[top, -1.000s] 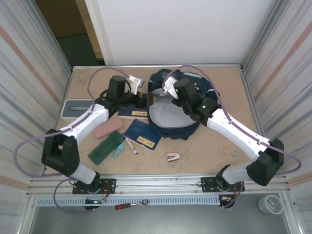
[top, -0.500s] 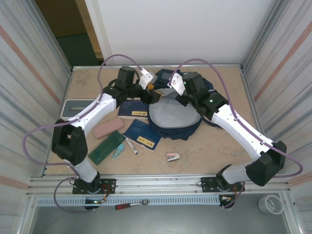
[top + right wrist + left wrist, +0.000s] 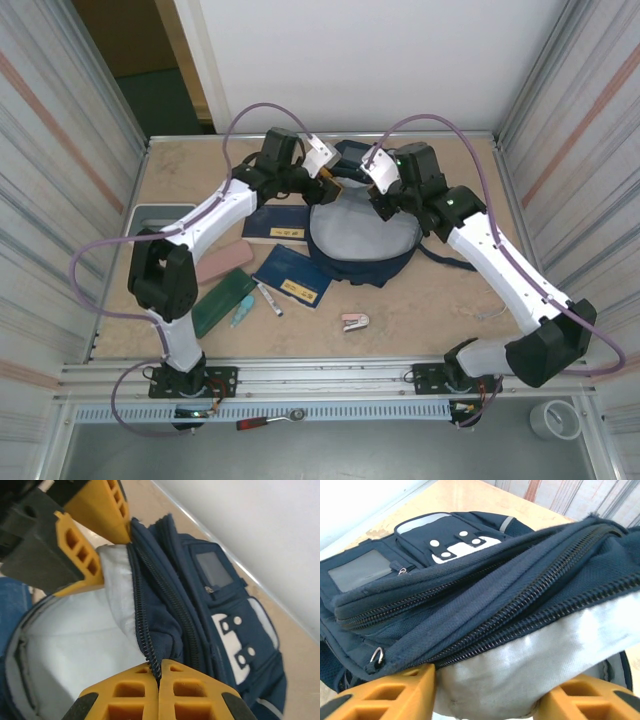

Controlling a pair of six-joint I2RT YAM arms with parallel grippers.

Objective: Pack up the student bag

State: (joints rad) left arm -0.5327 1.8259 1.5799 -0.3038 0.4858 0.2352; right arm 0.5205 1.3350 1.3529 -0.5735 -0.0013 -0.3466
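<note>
On student bag rim: right fingers clamped, left fingers astride.

Bright, even overhead light, soft shadows on the table; left pincer fingers slightly blurred.

1. Desk, pale wooden top.
2. Student bag, navy, near the desk's centre; mouth open, grey lining facing up.
3. Left tool at the bag rim's 11 o'clock; right tool at its 1 o'clock.
4. Blue booklet at the bag's 9 o'clock; second blue booklet at 8 o'clock.
5. Pink case, green case and marker, farther out at 8 o'clock.
6. Small pink stapler at the bag's 6 o'clock.
7. Grey-white box at the desk's 9 o'clock edge.
</note>
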